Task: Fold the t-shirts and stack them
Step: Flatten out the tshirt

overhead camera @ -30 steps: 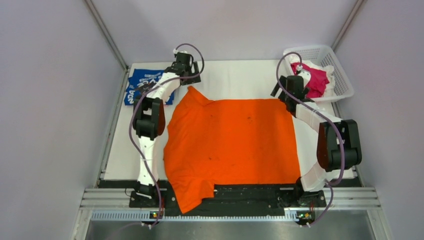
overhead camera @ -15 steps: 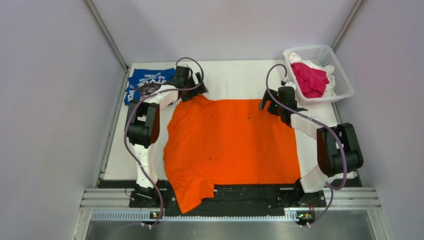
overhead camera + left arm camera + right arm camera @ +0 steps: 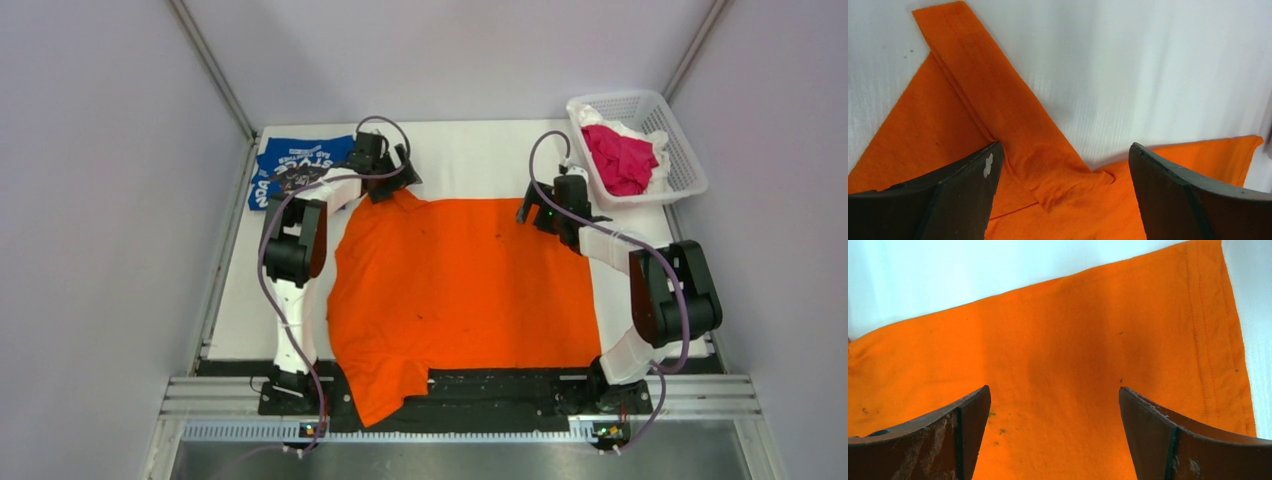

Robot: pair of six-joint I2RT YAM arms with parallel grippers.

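The left arm (image 3: pixel 296 245) and right arm (image 3: pixel 655 290), jaws apart, are closing on far corners of the orange t-shirt (image 3: pixel 460 285) to fold.

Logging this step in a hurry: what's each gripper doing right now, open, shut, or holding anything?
Left gripper: open, holding nothing, over the orange shirt's sleeve.
Right gripper: open, holding nothing, over the shirt's far corner.

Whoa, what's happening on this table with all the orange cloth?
A two-armed robot is folding t-shirts. The orange t-shirt lies spread on the table; the left gripper is open over its far left sleeve, the right gripper open over its far right corner, neither gripping yet. A blue t-shirt lies folded at the far left; a white basket holds pink cloth.
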